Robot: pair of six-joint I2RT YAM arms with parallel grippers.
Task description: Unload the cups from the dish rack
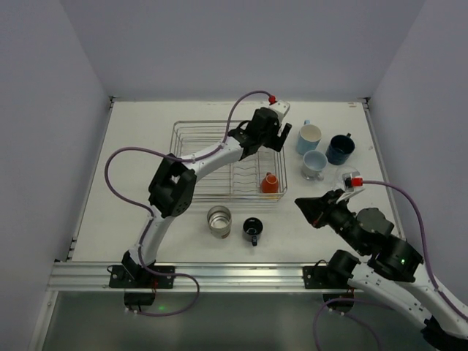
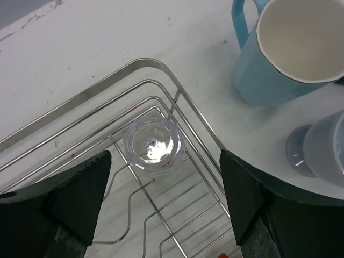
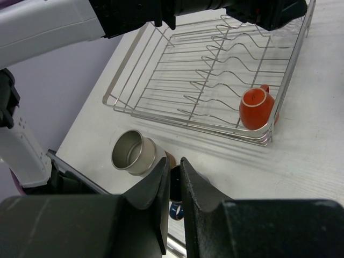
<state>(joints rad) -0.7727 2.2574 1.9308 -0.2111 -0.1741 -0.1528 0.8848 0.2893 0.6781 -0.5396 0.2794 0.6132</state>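
The dish rack [image 1: 207, 164] is a silver wire basket in the middle of the table. A clear glass [image 2: 151, 144] stands in its far right corner [image 2: 156, 64]. My left gripper [image 1: 281, 135] hangs over that corner, open, its fingers [image 2: 80, 188] wide on either side of the glass and not touching it. A small orange cup [image 1: 270, 183] sits in the rack's near right corner. My right gripper [image 1: 303, 207] hovers right of the rack, jaws almost together around nothing. Through their slit [image 3: 176, 177] shows the small dark blue cup [image 3: 176, 210].
On the table before the rack stand a metallic cup [image 1: 219, 221] and the small dark blue cup [image 1: 252, 229]. Right of the rack stand a light blue mug [image 1: 308, 137], a navy mug [image 1: 340, 148] and a pale blue cup [image 1: 314, 164]. The left arm [image 1: 205, 153] spans the rack.
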